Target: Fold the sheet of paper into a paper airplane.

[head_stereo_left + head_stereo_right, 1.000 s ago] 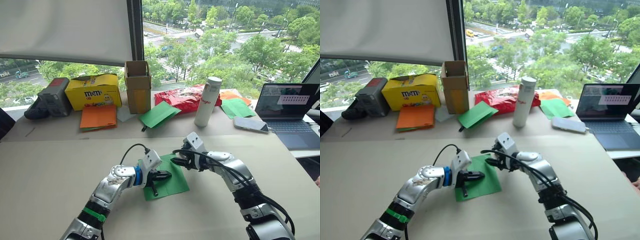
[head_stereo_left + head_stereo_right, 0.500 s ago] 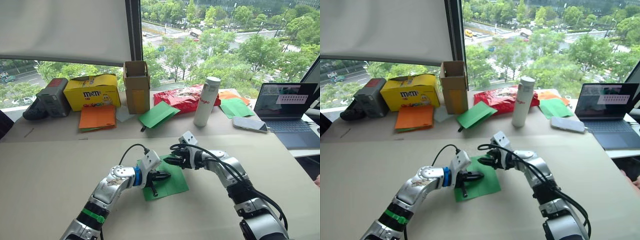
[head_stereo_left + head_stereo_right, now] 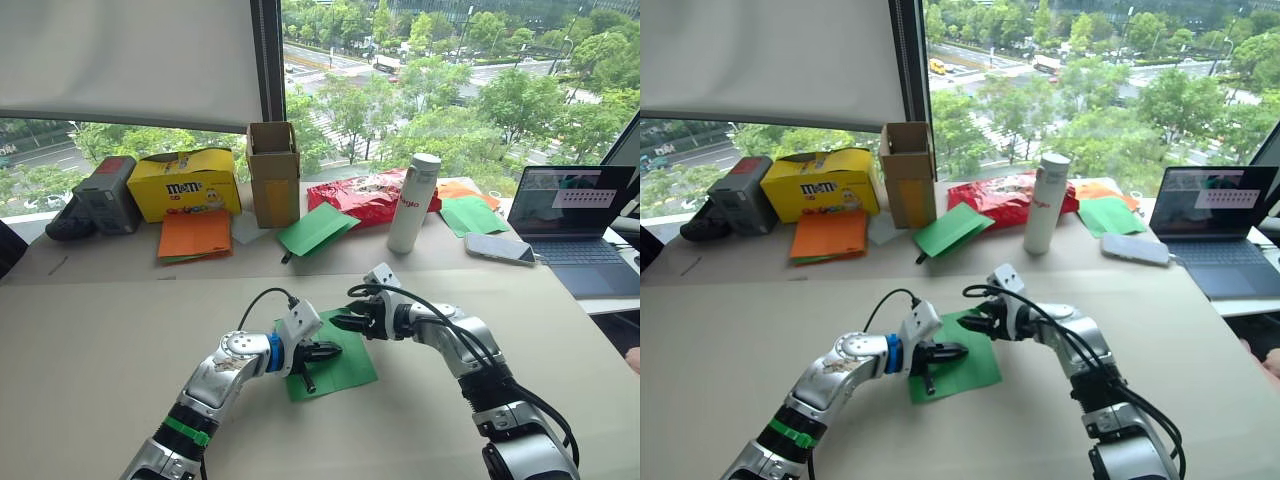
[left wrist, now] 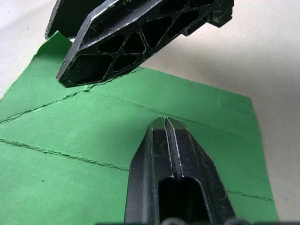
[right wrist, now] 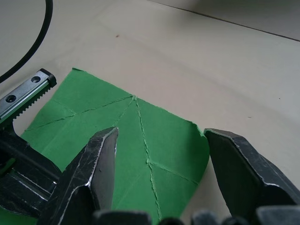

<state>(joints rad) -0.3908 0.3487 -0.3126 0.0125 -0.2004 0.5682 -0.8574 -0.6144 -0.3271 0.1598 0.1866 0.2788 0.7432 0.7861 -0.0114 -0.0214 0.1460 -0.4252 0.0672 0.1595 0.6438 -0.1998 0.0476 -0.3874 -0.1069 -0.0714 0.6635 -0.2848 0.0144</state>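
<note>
The left tool [image 3: 322, 352], clenched, presses the creased green sheet of paper [image 3: 345, 368] flat on the desk [image 3: 100, 340], apparently pinning it, while the right tool [image 3: 343, 322] hovers spread over its far corner.

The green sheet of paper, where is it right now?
The sheet of paper lies flat on the table, centre of the eye views, between the left gripper and right gripper.

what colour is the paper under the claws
Bright green, with straight crease lines; the paper shows best in the left wrist view.
</note>
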